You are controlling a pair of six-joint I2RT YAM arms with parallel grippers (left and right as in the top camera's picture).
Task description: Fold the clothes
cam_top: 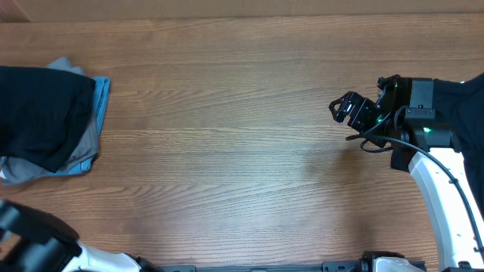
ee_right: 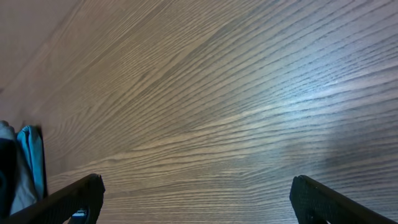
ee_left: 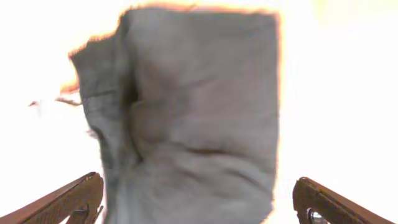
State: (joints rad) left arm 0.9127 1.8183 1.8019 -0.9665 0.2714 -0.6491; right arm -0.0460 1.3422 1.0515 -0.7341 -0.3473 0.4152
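Clothes (cam_top: 45,121) are being shown as a loose stack at the far left edge of the tabletop (cam_top: 242,151) in the overhead view, so that's where the task stuff is sitting. A black garment (cam_top: 38,106) is being carried on top. A grey piece (cam_top: 85,143) is poking out under it, and a light-blue piece (cam_top: 102,92) is peeking out along the right side and bottom. More dark fabric (cam_top: 470,98) is being seen at the right edge, partly covered by the right arm (cam_top: 439,181); can't tell which garment that is tbh.

As for the left hand (ee_left: 198,183), it's being held wide open in its wrist view. Both fingers (ee_left: 68,199) are being kept far apart at the bottom corners and nothing is being pinched. Some folded fabric (ee_left: 193,118) is being framed between them, looking greyish because the shot is being blown out to white. Its left edge is just beside the left finger, and its right edge is clear of the other one.

The right hand (ee_right: 196,186) is being held spread too, over bare wood on the right side of the tabletop, well apart from the stack. Only parts of the black, grey and light-blue pieces are being caught at the left border of its wrist camera.
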